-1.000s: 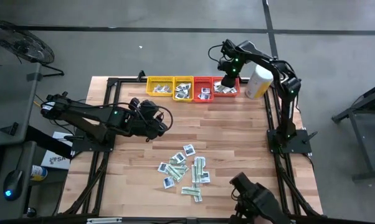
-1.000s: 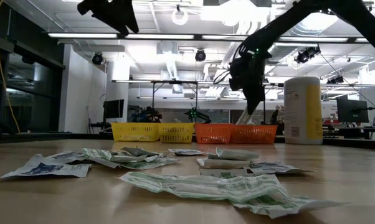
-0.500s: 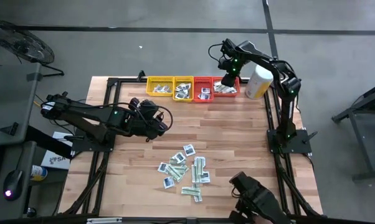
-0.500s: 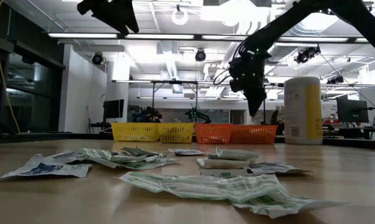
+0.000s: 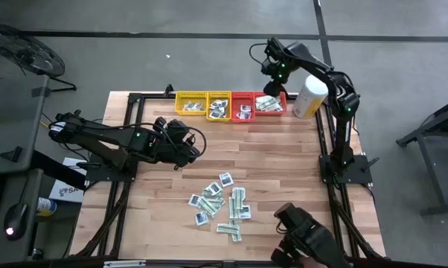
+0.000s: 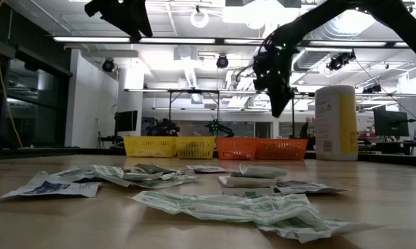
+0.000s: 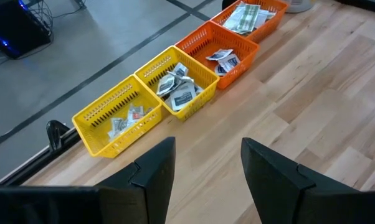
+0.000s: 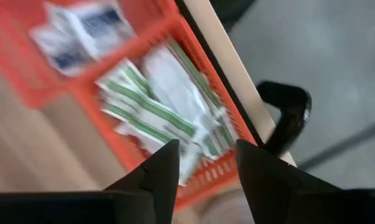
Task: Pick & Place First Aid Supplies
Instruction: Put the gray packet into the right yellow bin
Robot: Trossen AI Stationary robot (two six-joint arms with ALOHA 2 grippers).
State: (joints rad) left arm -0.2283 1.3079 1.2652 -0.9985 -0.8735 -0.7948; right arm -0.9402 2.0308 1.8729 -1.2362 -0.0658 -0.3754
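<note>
The first aid supplies (image 5: 220,207) lie as a loose pile of flat packets on the near middle of the wooden table, also shown in the low view (image 6: 222,200). More packets fill the row of yellow and red trays at the far edge. My right gripper (image 8: 203,165) hangs open above the rightmost red tray (image 5: 270,114), pointing steeply down, with nothing between its fingers. White-and-green strips (image 8: 156,106) lie in that tray below it. My left gripper (image 7: 206,168) stands open and empty above the table's left middle (image 5: 185,147).
A tall white-and-yellow canister (image 5: 308,97) stands right of the red trays, close to my right arm. The two yellow trays (image 7: 116,118) and two red trays (image 7: 228,53) sit side by side. Bare wood (image 5: 283,164) lies between the trays and the pile.
My right gripper has risen from low over the rightmost red tray to well above it, and has tipped to point more steeply down. The green strips in that tray now show uncovered in the high view.
</note>
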